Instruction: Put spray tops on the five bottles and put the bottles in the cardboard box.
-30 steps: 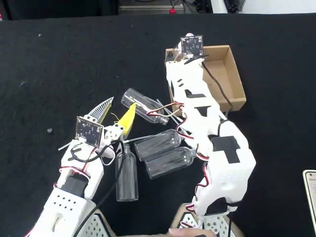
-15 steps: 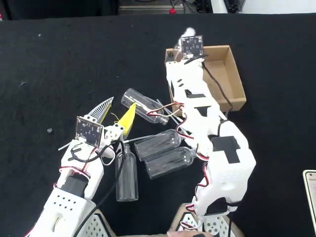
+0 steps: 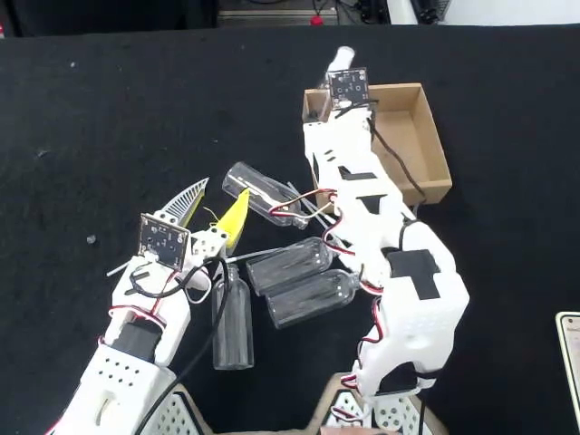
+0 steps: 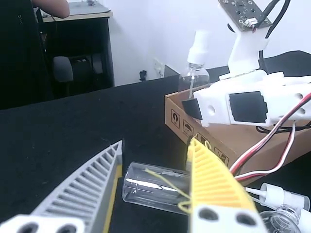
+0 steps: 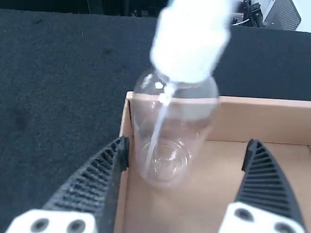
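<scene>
Our right gripper (image 5: 187,141) hangs over the far left corner of the cardboard box (image 3: 436,154). Its jaws are spread wide on either side of an upright bottle (image 5: 167,131) and are clamped on nothing. Our left gripper (image 3: 224,188) sits at the near left, and its grey and yellow fingers (image 4: 209,184) are likewise parted and empty. We see the black table (image 3: 109,109) under everything, with the open box toward its far right, beside our white right arm (image 3: 412,299). Inside the box, the upright bottle stands against the far left corner. Four bottles lie on their sides on the table to the left of that arm. A lying bottle (image 3: 263,193) rests just right of our left gripper's fingertips. A second bottle (image 3: 288,265) and a third bottle (image 3: 313,296) lie just beside each other, nearer to us. A fourth bottle (image 3: 232,317) lies close along our left arm (image 3: 136,353). Smallest, a white spray top (image 5: 192,39) caps the upright bottle, and its thin tube (image 5: 156,128) runs down inside the clear body.
</scene>
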`<state>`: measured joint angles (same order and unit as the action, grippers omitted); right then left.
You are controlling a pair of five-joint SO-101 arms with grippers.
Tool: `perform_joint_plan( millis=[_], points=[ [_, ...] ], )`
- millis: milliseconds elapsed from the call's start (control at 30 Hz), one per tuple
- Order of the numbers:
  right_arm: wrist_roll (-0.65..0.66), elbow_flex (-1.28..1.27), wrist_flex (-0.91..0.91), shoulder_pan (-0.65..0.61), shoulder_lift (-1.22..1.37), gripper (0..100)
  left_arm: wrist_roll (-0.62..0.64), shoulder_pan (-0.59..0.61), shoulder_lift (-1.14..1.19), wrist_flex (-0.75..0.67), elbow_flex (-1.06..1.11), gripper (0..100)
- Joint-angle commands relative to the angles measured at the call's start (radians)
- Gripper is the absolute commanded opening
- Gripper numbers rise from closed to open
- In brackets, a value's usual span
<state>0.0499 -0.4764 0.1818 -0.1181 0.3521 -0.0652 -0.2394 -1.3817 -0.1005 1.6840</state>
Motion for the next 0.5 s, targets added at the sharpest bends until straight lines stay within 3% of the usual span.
perform_joint_plan(
  millis=[0, 333, 467],
  points=[
    [-0.003, 0.036, -0.002, -0.009, -0.096, 33.3, -0.008, -0.010, -0.002, -0.025, 0.022, 21],
    [-0.003, -0.179, -0.012, 0.061, -0.364, 33.3, -0.008, -0.010, -0.002, -0.025, 0.022, 21],
    [-0.005, -0.240, -0.181, 0.117, -0.529, 33.3, -0.008, -0.010, -0.002, -0.025, 0.022, 21]
  ],
)
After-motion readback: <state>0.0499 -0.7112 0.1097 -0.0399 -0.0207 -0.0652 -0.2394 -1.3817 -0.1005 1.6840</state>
